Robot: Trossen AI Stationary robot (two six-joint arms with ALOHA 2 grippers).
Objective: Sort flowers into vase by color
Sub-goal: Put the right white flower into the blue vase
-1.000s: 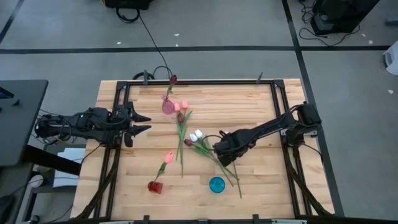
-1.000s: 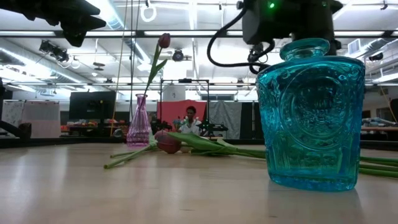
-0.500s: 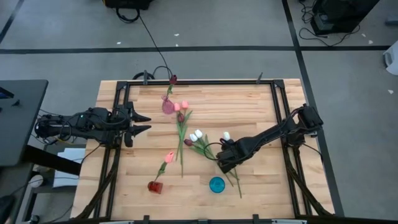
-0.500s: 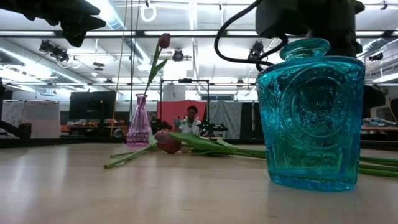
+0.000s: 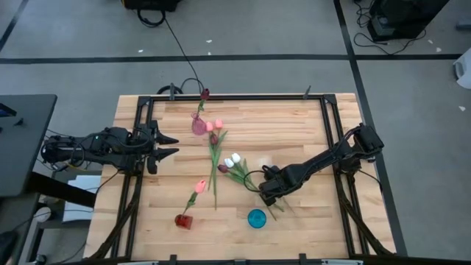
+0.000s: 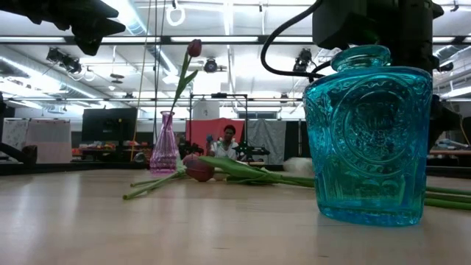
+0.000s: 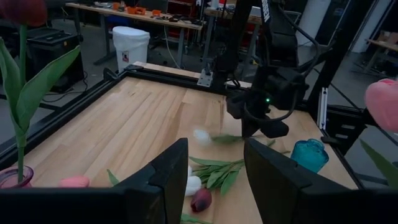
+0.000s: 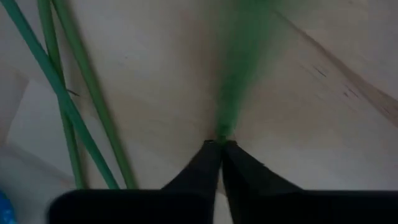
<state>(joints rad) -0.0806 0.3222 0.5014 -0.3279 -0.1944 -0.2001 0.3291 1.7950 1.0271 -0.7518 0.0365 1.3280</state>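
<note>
A: In the high view, where are the arms?

B: The left claw hangs over the left side of the table, its fingers spread, holding nothing. The right claw is low, over the flower stems near the blue vase. Loose flowers lie in the middle of the table. One maroon tulip stands in the pink vase, and a pink tulip leans from the red vase.

A: And the low view?

B: The blue vase is very near the camera. The pink vase with its tulip stands far behind, with stems lying flat between them.

A: The left wrist view?

B: The right arm reaches down over the table, with a blurred white flower beside it.

A: The right wrist view?

B: The right claw is closed on a green stem, which is blurred. Other stems lie on the wood beside.
</note>
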